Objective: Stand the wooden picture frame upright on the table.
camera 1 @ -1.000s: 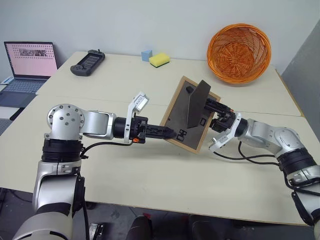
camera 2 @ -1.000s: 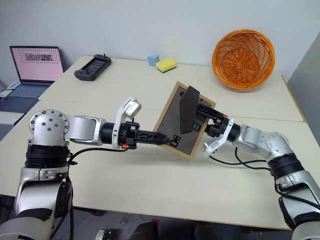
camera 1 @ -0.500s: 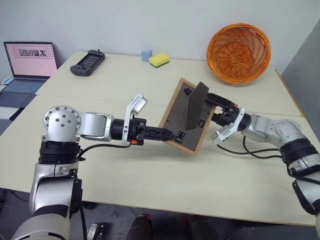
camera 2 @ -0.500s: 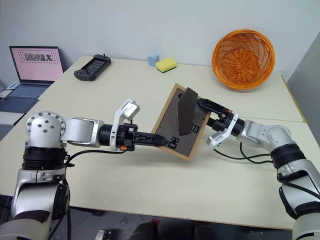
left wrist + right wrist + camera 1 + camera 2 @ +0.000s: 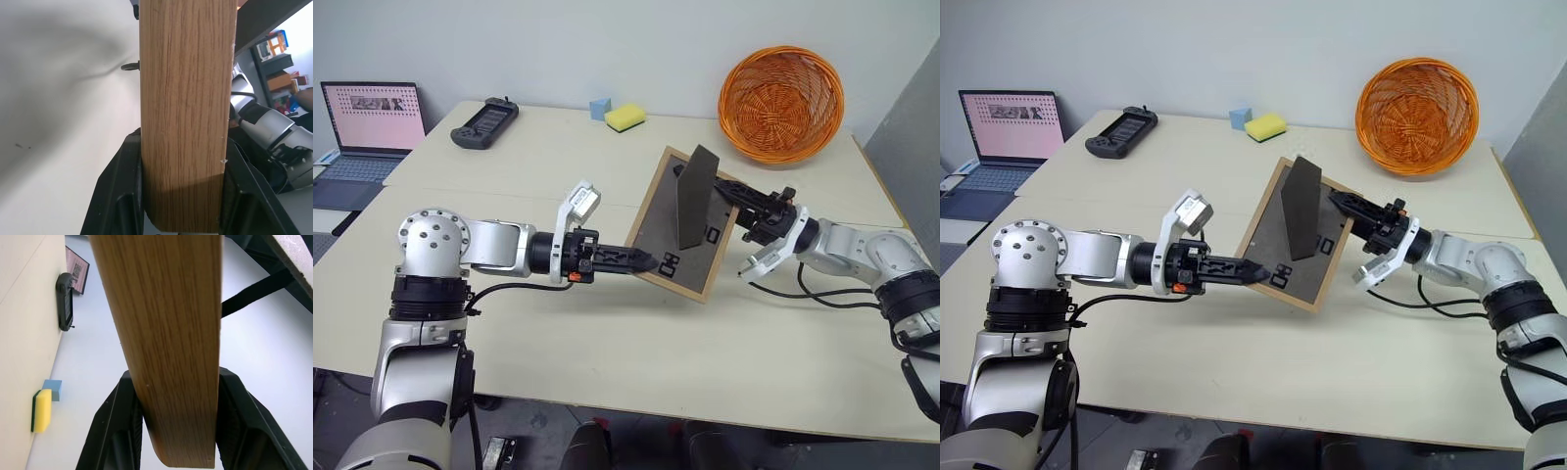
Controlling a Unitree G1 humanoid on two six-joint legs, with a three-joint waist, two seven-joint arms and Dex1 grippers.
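With the wooden picture frame [image 5: 683,223] tilted above the desk [image 5: 607,343], clenched at opposite edges by my left end effector [image 5: 644,261] and right end effector [image 5: 736,196], I worry an uneven release lets it topple flat.

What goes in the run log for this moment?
left gripper: shut on wooden picture frame | right gripper: shut on its far edge | frame: tilted, held above table | prop leg: swung out

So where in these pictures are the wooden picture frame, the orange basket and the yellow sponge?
wooden picture frame [image 5: 658,227], left eye view, its dark grey back board.
orange basket [image 5: 781,90], left eye view, woven inside.
yellow sponge [image 5: 626,117], left eye view, top face.
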